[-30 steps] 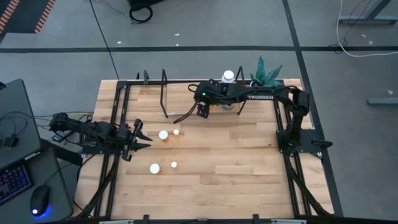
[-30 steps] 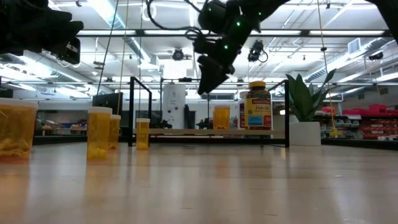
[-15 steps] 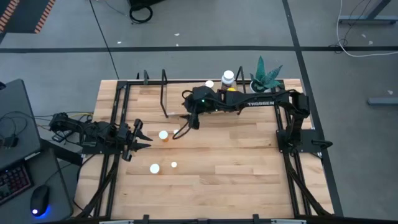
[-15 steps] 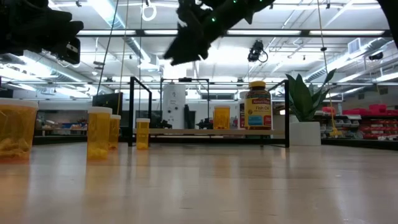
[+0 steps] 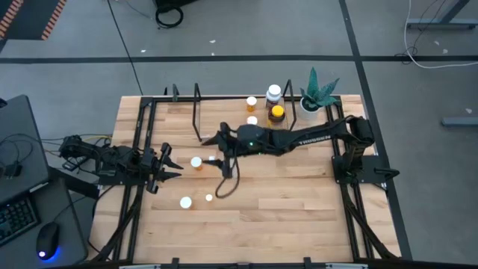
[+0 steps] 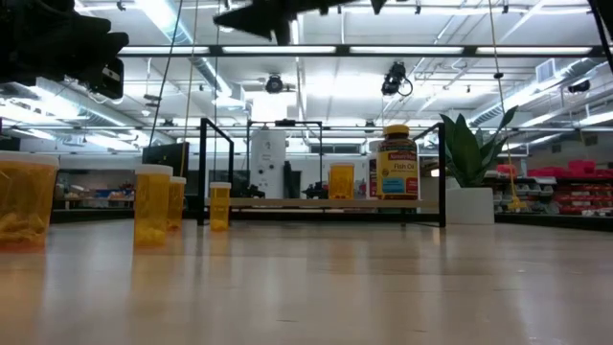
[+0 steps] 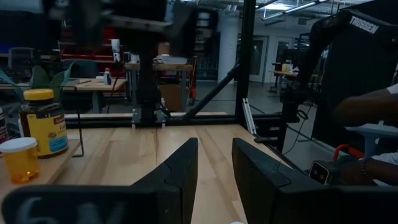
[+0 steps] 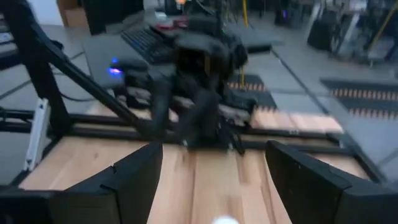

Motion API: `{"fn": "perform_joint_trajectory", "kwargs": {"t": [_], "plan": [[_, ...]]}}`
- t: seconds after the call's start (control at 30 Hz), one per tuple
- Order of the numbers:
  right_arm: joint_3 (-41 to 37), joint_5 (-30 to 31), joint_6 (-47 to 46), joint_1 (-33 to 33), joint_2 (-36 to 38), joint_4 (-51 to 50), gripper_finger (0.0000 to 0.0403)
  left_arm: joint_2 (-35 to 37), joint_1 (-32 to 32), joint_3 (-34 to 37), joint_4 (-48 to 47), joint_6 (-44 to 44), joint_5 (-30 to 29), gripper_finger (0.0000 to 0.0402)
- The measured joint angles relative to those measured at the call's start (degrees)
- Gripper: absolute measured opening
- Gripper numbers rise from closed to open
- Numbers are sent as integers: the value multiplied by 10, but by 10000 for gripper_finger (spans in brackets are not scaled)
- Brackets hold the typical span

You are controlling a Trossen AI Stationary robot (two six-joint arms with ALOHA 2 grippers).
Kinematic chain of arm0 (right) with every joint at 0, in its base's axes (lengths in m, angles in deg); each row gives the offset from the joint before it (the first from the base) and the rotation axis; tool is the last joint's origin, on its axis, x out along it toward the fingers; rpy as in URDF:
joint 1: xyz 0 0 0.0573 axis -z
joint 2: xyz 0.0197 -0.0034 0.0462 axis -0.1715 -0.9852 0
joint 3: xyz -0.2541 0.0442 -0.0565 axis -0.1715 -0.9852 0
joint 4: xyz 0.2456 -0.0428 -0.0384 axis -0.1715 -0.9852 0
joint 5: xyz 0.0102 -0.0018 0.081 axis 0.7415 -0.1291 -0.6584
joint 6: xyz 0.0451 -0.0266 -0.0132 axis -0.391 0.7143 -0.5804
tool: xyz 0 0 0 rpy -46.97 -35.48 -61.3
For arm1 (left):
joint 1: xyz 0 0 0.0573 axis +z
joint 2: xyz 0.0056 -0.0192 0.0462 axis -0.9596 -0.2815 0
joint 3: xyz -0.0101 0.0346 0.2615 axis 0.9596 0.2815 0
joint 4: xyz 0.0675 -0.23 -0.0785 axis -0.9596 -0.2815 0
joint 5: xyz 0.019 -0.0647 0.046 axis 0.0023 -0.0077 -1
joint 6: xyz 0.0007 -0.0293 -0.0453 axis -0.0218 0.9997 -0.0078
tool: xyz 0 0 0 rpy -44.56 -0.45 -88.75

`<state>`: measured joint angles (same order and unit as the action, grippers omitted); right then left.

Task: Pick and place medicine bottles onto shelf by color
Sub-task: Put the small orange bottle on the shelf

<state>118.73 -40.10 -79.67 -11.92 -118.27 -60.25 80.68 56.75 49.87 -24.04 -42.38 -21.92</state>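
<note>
Reaching out over mid-bench, right tool [image 5: 212,139] spread wide, nothing between fingers. Just beside it on bench: orange bottle with white cap [image 5: 196,162]; two more white-capped ones [image 5: 185,202] nearer front edge. Shelf [image 6: 326,203] at back already carries amber yellow-lidded bottle [image 5: 277,113], white bottle [image 5: 274,93], orange ones. Left tool [image 5: 166,166] parked at left side, part open, empty. Advice: centre open fingers over cap, descend straight, close on body below cap, avoid nudging neighbours.
</note>
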Motion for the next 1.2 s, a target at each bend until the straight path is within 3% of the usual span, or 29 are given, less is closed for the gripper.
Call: {"fn": "perform_joint_trajectory", "kwargs": {"t": [0.43,0.8,1.2], "plan": [[93,11,47,-2,-2,-24,295,0,0,0,0,0,0,107],[162,5,52,4,-117,-82,295,0,0,0,-1,0,0,107],[166,5,41,7,-152,-157,295,0,0,0,0,0,0,107]]}}
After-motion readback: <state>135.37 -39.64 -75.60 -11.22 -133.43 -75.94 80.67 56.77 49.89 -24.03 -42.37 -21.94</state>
